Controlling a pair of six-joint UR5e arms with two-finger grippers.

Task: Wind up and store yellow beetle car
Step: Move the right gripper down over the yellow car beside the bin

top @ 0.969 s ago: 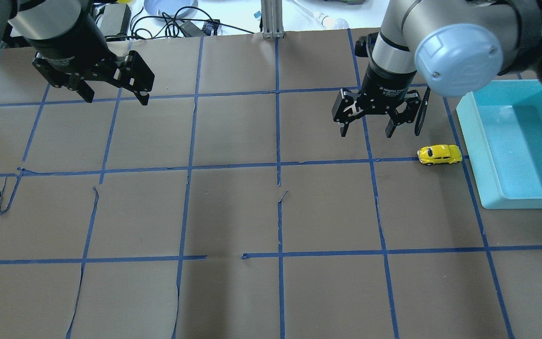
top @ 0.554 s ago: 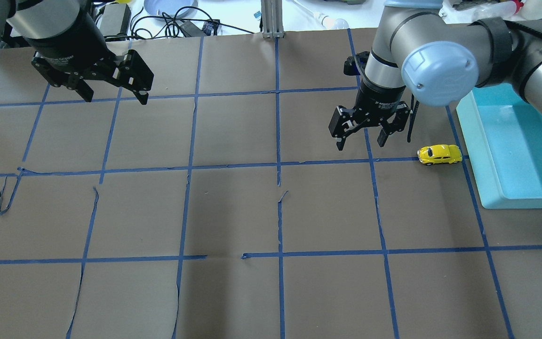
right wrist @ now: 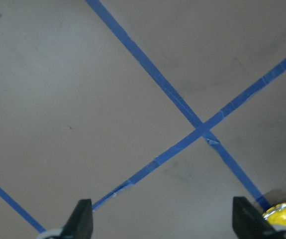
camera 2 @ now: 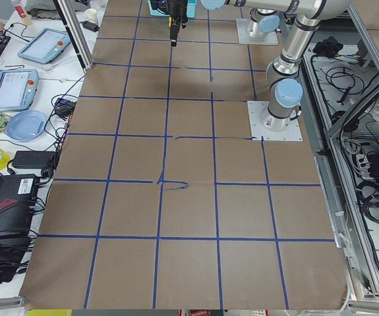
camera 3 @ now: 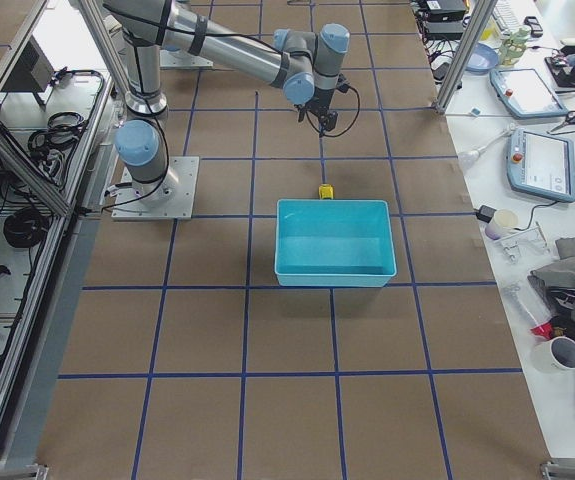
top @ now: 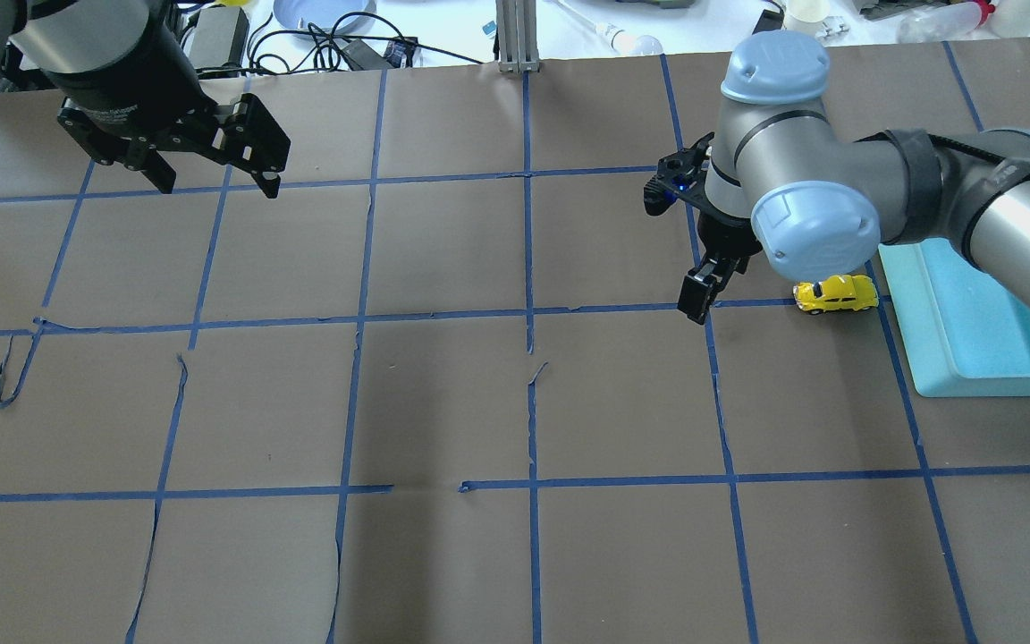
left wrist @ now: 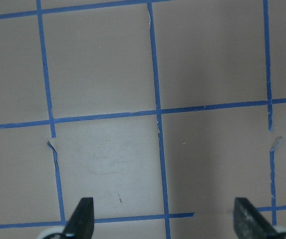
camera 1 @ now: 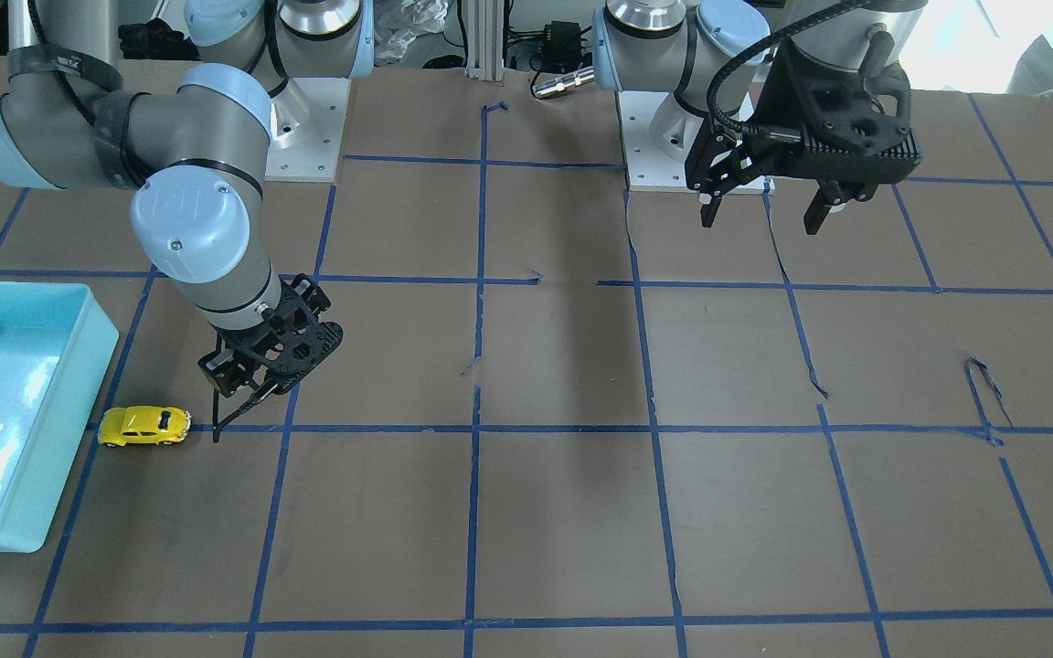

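Overhead exterior view: you see the yellow beetle car [top: 835, 293] sitting on its wheels on the brown paper-covered table [top: 443, 402], on a line of the blue tape grid [top: 528, 268]. It lies side-on, at the table's right side. Just beside it, further right, stands a turquoise bin [top: 980, 385]; you cannot tell whether the car touches its wall.

The right gripper [right wrist: 165, 219] hangs low over the table near the car, on the side away from the bin, and is not touching it. From above, the arm's blue-capped joint hides most of it. Its wrist camera shows you both fingers spread wide with nothing between them, a tape crossing below, and the car's yellow body in the bottom right corner, just beside one fingertip [right wrist: 247, 219].

The left gripper [top: 220, 183] hovers well apart from all this, over the far left of the table. Its fingers are also spread wide and empty, with only paper and tape beneath them.
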